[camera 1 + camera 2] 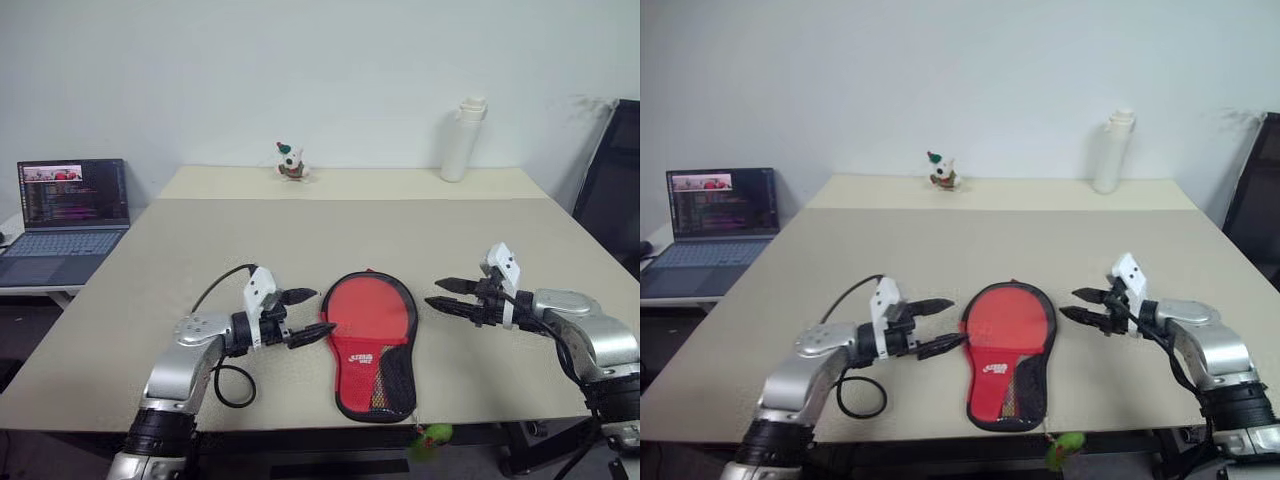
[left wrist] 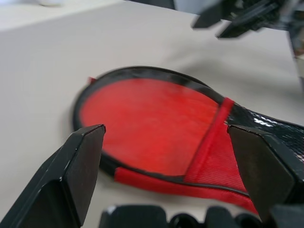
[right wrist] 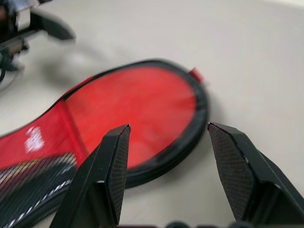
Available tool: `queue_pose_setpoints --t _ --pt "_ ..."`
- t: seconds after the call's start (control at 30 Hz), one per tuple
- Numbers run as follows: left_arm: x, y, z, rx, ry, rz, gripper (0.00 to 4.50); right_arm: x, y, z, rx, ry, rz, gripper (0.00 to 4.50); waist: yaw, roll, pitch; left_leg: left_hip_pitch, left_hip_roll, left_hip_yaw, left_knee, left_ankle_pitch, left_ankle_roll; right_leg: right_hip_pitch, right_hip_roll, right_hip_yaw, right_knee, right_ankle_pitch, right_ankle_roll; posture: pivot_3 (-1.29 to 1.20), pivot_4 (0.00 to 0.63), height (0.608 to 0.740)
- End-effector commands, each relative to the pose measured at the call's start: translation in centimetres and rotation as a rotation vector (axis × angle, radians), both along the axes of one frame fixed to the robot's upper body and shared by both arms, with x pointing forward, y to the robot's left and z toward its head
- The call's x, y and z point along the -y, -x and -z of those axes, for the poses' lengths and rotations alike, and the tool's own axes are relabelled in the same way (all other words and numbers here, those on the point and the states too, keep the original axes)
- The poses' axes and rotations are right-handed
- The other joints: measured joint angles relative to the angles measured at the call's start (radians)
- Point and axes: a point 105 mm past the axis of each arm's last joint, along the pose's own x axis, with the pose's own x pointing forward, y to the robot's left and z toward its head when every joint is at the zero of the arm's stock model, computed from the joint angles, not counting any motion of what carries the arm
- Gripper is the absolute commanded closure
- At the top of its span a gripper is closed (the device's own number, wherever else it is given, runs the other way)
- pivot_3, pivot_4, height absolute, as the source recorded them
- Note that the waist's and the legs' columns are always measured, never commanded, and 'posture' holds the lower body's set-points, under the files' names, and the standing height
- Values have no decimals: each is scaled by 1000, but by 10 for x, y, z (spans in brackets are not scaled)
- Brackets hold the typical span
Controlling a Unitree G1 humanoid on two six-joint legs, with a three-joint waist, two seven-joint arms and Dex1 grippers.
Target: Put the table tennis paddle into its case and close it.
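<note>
**Both grippers open and empty, flanking the case**

While both arms reach inward over the table (image 1: 300, 225), the left gripper (image 1: 305, 318) sits in the lower left-centre of the left eye view with its two black fingers spread wide, nothing between them. Its tips point toward the case (image 1: 372, 342), just beside the case's left edge; contact cannot be confirmed. The right gripper (image 1: 442, 294) stands in the lower right of the same view, fingers parted, nothing held, tips aimed left toward the case and apart from it.

The case lies flat on the table between the two grippers, in the lower centre of the frame, red side up, round end toward the top of the frame, narrow end with white logo and black mesh pocket toward the bottom edge. A black rim runs round the red face. Whether the table tennis paddle is inside cannot be told.

Further out, a laptop (image 1: 72, 215) sits at the left edge, a small figurine (image 1: 290, 162) at upper centre, a white bottle (image 1: 463, 139) at upper right.
</note>
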Motion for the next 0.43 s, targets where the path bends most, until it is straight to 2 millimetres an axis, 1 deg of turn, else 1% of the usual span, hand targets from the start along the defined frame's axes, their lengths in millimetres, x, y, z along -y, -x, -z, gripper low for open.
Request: queue_pose_setpoints --t 0.03,0.1,0.2,0.23,0.33,0.43 --pt "-2 2 -14 84 -15 -36 0 15 -7 -9 47 66 -18 1642 1 0 0 0 0 0 0 0 0 0 0 0 0 0 0 0 150 740" --pt "-6 1 -16 111 -43 -39 0 20 -9 -9 53 88 3 1642 1 0 0 1 0 1 0 0 0 0 0 0 0 1 0 0 150 740" --pt "3 -6 -17 127 -57 -28 0 33 -15 -15 71 88 51 1642 1 0 0 0 0 1 -1 0 0 0 1 0 0 3 -4 0 150 740" --pt "4 -6 -15 124 -63 -22 0 35 -16 -16 75 85 60 1642 1 0 0 0 0 2 -1 0 0 0 1 0 0 3 -4 0 150 740" --pt "-3 -5 -9 114 -76 -25 0 32 -12 -16 81 106 53 1642 1 0 0 0 0 2 -1 0 0 0 0 1 -1 3 -5 0 150 740" --pt "-5 -14 -13 130 -77 -45 0 38 -10 -21 79 137 60 1642 -2 0 0 0 0 2 -1 0 0 -1 1 1 0 3 -5 0 150 740"
